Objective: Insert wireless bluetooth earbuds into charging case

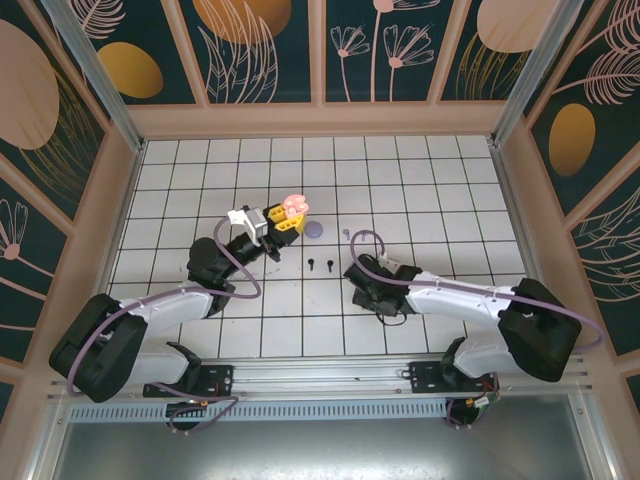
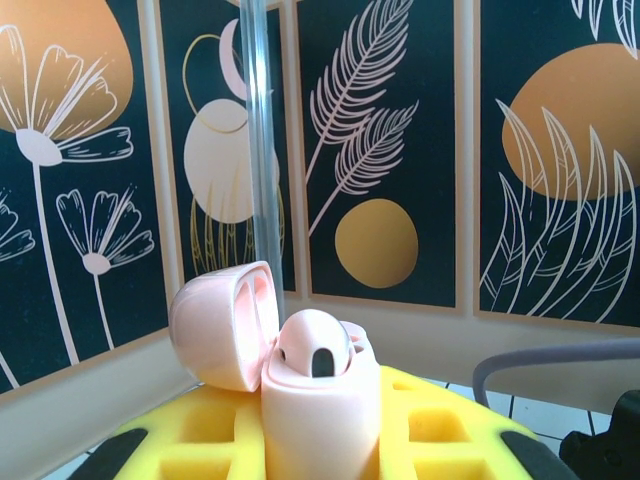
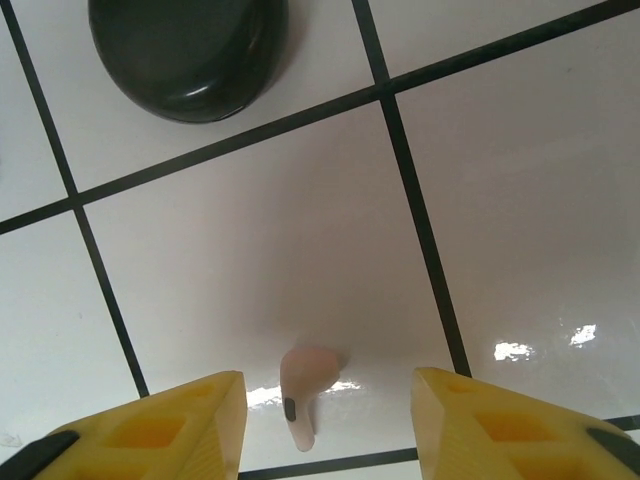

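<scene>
Pink charging case (image 2: 320,410) and its lid (image 2: 215,325): smooth moulded plastic with a satin sheen. Left fingers (image 2: 450,435) and right fingers (image 3: 160,425): yellow plastic, matt, faintly grainy. Pink earbud (image 3: 303,380): smooth, slightly glossy plastic. Table (image 3: 300,220): white tiles, glossy enough to throw back bright glints; the dark joint lines are dull. Black case (image 3: 185,45): polished dark plastic with soft reflections. Frame rail (image 1: 330,383): bare silvery metal. Wall panels (image 2: 560,150): flat, matt print.

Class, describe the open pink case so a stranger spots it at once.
Over the white tiled table, follow the left arm to the left gripper. It clamps the pink case, lid flipped open; the nearby lilac disc lies flat on tiles.
</scene>
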